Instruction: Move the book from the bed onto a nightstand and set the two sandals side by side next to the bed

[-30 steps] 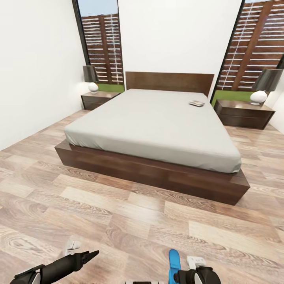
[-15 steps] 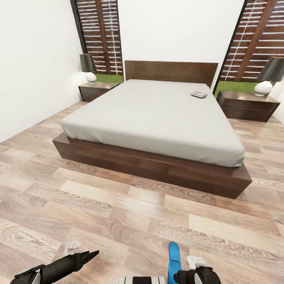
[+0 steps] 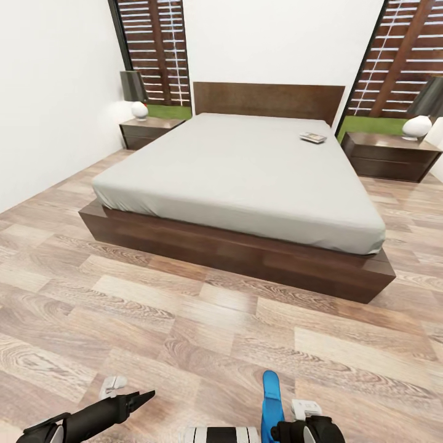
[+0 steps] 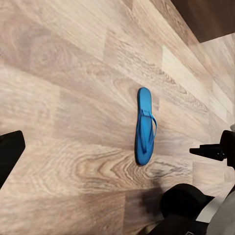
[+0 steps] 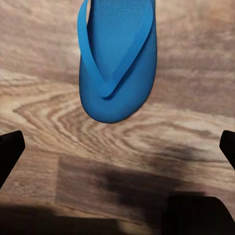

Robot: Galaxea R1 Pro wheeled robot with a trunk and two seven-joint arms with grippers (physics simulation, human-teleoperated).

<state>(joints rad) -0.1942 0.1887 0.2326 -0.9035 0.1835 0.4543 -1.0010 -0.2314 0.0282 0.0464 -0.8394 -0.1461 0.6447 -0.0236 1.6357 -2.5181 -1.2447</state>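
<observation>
The bed (image 3: pixel 246 169), grey mattress on a dark frame, stands ahead in the head view. The book (image 3: pixel 312 137) lies on the mattress near the headboard's right end. A nightstand (image 3: pixel 149 130) stands at the bed's left and another nightstand (image 3: pixel 386 155) at its right. One blue sandal (image 3: pixel 271 399) lies flat on the floor by my right arm; it is the same sandal (image 4: pixel 145 126) in the left wrist view. My right gripper (image 5: pixel 117 149) hangs open just short of the sandal (image 5: pixel 117 58), not touching it. My left gripper (image 3: pixel 144 397) is open and empty, low over the floor.
A white-based lamp (image 3: pixel 139 109) stands on the left nightstand and another lamp (image 3: pixel 417 126) on the right one. White walls close the left side. Wide plank floor (image 3: pixel 184 307) lies between me and the bed's foot.
The whole picture has shifted: the bed and nightstands sit higher and the windows' tops are cut off. The arms, the sandal and the book have not moved.
</observation>
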